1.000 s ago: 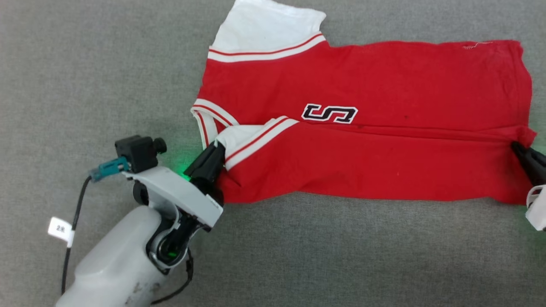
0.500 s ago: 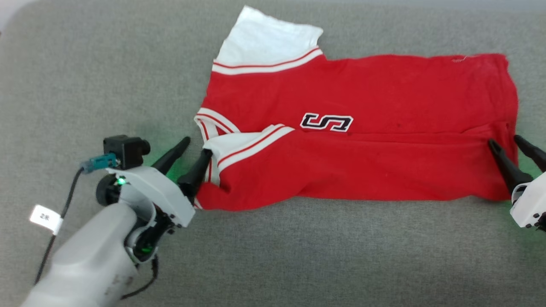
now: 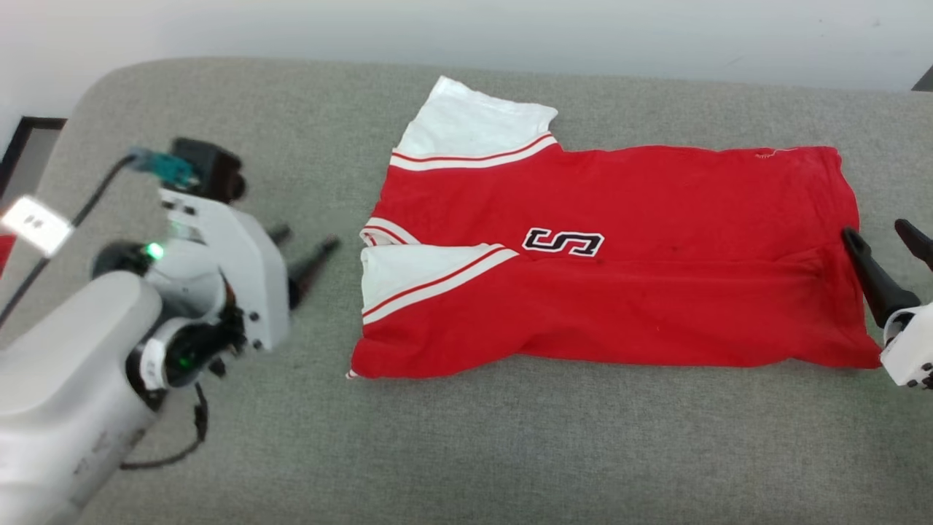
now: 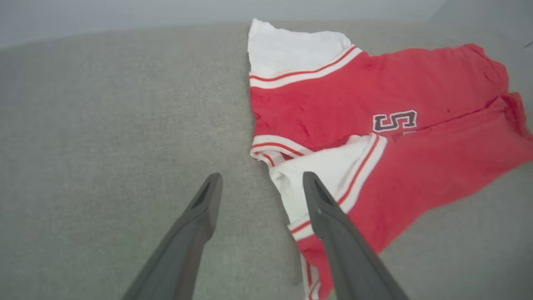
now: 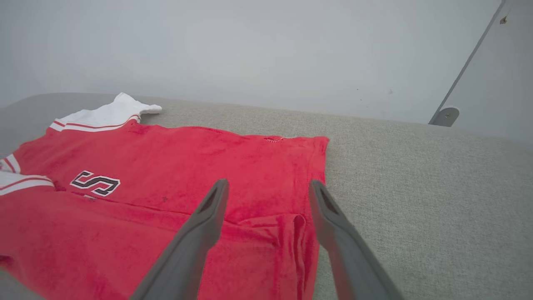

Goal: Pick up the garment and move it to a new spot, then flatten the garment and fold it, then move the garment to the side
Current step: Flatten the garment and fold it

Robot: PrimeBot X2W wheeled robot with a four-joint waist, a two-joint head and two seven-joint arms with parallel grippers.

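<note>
Grey woven pad [image 3: 510,437] is carrying soft red shirt [image 3: 619,292], folded oblong, near far edge; left gripper [image 3: 306,238] and right gripper [image 3: 876,230] are gaping, empty.

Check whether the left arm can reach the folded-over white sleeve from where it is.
Probably yes. The left tool stands open just off the garment, pointing at the white sleeve; the gap between them is plain grey cushion.

Passable over bare table [image 3: 510,452] in front of, behind and left of the flat garment [image 3: 619,292]. Blocked past the far edge by a wall [image 3: 510,29]. Flanked by left gripper [image 3: 306,244], off the cloth, and right gripper [image 3: 876,232] at the hem.
</note>
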